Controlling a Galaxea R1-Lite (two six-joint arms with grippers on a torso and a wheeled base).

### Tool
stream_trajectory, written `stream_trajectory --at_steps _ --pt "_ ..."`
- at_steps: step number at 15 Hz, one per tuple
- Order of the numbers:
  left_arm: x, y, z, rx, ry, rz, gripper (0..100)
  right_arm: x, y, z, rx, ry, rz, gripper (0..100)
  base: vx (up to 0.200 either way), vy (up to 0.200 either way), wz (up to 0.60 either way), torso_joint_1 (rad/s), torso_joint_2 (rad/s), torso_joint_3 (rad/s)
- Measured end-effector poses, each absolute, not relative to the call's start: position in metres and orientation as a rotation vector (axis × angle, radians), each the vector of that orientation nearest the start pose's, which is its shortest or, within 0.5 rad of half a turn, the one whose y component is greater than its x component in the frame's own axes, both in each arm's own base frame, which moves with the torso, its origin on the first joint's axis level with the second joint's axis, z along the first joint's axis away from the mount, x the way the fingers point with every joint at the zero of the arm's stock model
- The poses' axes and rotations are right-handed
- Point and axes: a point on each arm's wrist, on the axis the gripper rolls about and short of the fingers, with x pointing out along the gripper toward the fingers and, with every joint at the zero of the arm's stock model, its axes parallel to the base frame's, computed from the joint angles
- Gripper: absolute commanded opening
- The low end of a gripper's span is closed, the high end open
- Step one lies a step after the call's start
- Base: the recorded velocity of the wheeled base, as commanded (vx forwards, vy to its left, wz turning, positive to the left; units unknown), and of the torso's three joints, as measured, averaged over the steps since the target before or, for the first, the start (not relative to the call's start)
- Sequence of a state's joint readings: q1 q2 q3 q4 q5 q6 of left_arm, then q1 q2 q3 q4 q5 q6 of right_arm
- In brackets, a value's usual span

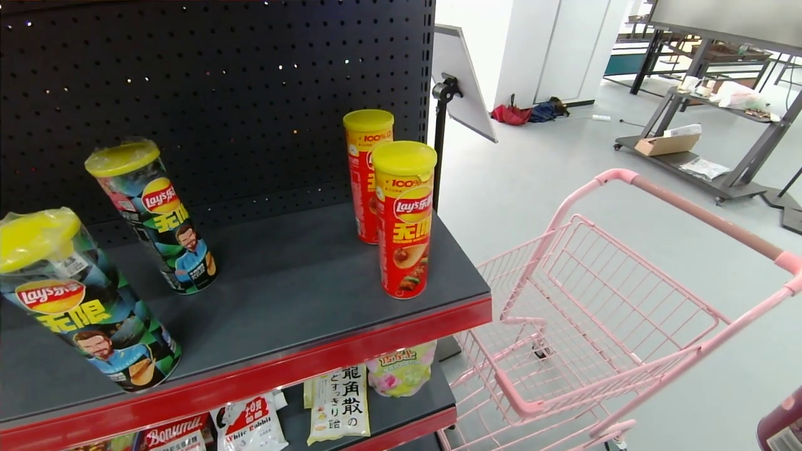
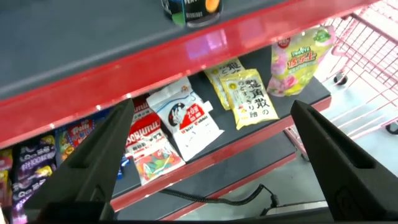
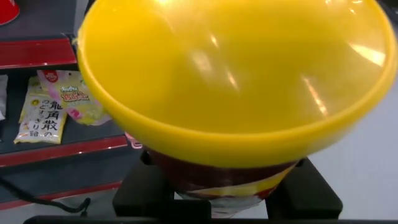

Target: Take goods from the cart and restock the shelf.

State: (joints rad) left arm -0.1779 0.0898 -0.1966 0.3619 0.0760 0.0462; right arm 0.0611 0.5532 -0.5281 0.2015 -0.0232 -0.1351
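1. Head view.
   - Shelf (image 1: 301,294) with a front red can (image 1: 404,219) and a rear red can (image 1: 366,175) upright near its right end. A far dark can (image 1: 150,216) and a near dark can (image 1: 81,307) toward the left.
   - Pink cart (image 1: 626,181) just beside the shelf's right end, its lower part cut off.
   - Sliver of the held can (image 1: 780,429) at the bottom right corner, well apart from the shelf and too cropped to judge its tilt.

2. Left wrist view.
   - Left gripper (image 2: 211,106) spread wide with nothing between the fingers.
   - Faces the lower shelf (image 2: 317,93) and its snack bags (image 2: 186,118).
   - Bags at the far left too dim to make out.

3. Right wrist view.
   - Right gripper (image 3: 224,190) clamped on the can's body below the yellow lid (image 3: 230,74), one black finger at each side.
   - Most of the body and the contact points hidden by the lid.
   - Probably light and stiff, with a glossy, slippery wrap and brittle contents.
   - Tall and narrow, so easily tipped.
   - Best held at mid-body with moderate squeeze, never by the lid, which could pop off.
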Motion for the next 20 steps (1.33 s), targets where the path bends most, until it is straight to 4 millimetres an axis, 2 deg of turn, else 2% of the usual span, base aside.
stream_trajectory --at_steps 8,16,20 --pt "-0.033 0.008 0.095 0.078 0.251 -0.110 100 0.029 0.001 0.204 -0.147 0.256 0.055 0 0.000 0.000 0.00 0.148 -0.34 -0.196" --pt "-0.033 0.008 0.095 0.077 0.252 -0.110 100 0.031 0.001 0.194 -0.160 0.295 0.044 0 0.000 0.000 0.60 0.010 -0.01 -0.008" --pt "-0.033 0.008 0.095 0.074 0.252 -0.111 100 0.028 0.001 0.192 -0.156 0.291 0.043 0 0.000 0.000 0.00 0.000 0.00 0.000"
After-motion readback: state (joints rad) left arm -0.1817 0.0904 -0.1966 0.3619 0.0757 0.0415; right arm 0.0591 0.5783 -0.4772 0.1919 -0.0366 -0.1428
